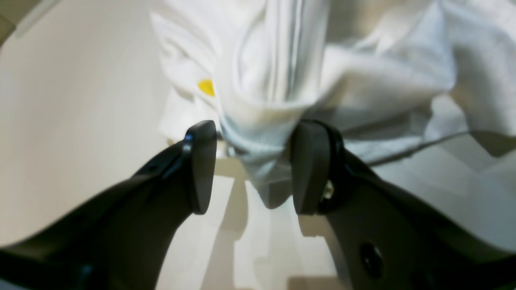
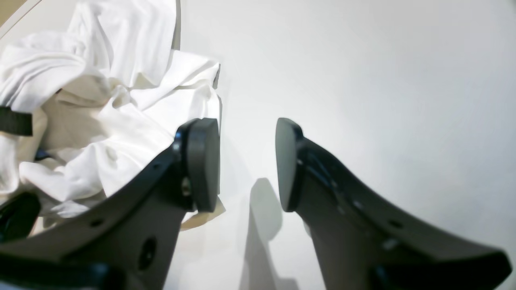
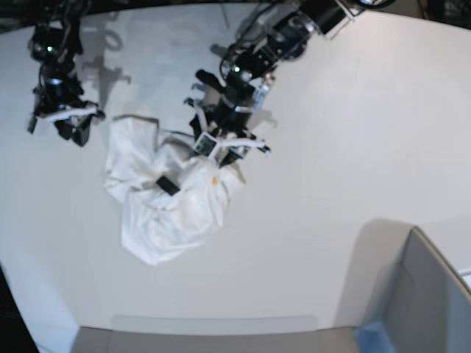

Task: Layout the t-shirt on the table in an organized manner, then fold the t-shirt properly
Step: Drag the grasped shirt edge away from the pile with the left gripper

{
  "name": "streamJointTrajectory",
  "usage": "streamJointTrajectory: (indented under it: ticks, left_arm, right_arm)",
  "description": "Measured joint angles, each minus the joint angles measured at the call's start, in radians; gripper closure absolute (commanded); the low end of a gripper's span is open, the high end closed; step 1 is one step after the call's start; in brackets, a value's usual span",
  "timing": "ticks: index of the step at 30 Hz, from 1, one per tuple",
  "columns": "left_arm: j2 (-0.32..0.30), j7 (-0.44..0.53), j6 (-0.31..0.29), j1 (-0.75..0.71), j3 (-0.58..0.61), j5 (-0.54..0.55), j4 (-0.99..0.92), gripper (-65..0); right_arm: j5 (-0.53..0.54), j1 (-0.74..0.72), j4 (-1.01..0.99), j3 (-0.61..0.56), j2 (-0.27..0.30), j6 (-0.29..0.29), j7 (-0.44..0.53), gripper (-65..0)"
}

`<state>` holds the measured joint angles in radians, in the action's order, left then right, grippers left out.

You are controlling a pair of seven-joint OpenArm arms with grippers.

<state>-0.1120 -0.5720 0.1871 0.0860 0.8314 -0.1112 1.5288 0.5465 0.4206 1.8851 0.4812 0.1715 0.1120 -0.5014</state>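
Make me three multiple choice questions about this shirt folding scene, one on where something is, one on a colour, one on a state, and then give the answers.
1. In the base view, where does the t-shirt lie on the table?
A. left of centre
B. far right edge
C. inside the grey box

2. What colour is the small mark on the cloth near the left gripper?
A. green
B. yellow
C. red

3. How is the right gripper?
A. shut on the t-shirt
B. open with nothing between its pads
C. out of every view

Answers:
1. A, the crumpled heap sits left of the table's middle, between the two arms.
2. B, a yellow patch shows on the white fabric in the left wrist view.
3. B, the right wrist view shows only bare table in the gap, with the shirt off to one side.
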Motion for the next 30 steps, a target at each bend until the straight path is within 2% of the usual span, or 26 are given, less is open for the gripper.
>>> streamJointTrajectory:
  ticks: [2, 4, 9, 14, 17, 21, 22, 24, 27, 30]
  left_arm:
    - [0.032, 0.004, 0.002, 0.003, -0.039, -0.001, 0.006, -29.4]
    - [0.038, 0.013, 0.003, 0.013, -0.046, -0.004, 0.030, -24.0]
    - [0.040, 0.016, 0.003, 0.011, -0.052, -0.005, 0.071, 0.0]
    - [0.068, 0.002, 0.000, 0.013, -0.053, -0.002, 0.078, 0.0]
    - [0.067, -0.008, 0.005, 0.000, -0.056, 0.001, 0.164, 0.0]
    - [0.108, 0.025, 0.011, -0.073, -0.192, -0.007, 0.327, 0.0]
    - [0.118, 0.023, 0.036, -0.095, -0.238, 0.008, 0.351, 0.0]
    - [0.117, 0.025, 0.149, -0.122, -0.320, 0.075, 0.365, 0.0]
    - [0.120, 0.000, 0.306, -0.141, -0.554, 0.217, 0.343, 0.0]
    - [0.111, 0.014, 0.313, -0.145, -0.765, 0.372, 0.280, 0.0]
  right_arm:
    - [0.000, 0.001, 0.000, 0.000, 0.000, 0.000, 0.000, -23.7]
    - [0.000, 0.000, 0.000, 0.000, 0.000, 0.000, 0.000, -23.7]
    - [0.000, 0.001, 0.000, 0.000, 0.000, 0.000, 0.000, -23.7]
    - [0.000, 0.001, 0.000, 0.000, 0.000, 0.000, 0.000, -23.7]
    - [0.000, 0.001, 0.000, 0.001, 0.000, 0.000, 0.000, -23.7]
    - [0.000, -0.001, 0.000, 0.001, 0.000, 0.000, -0.004, -23.7]
    - [0.000, 0.000, 0.000, 0.001, 0.000, 0.000, -0.003, -23.7]
    - [0.000, 0.001, 0.000, 0.001, 0.000, 0.000, -0.004, -23.7]
    - [0.000, 0.001, 0.000, -0.003, 0.011, -0.006, -0.005, -23.7]
    - [0.000, 0.001, 0.000, -0.004, 0.034, -0.077, 0.000, -23.7]
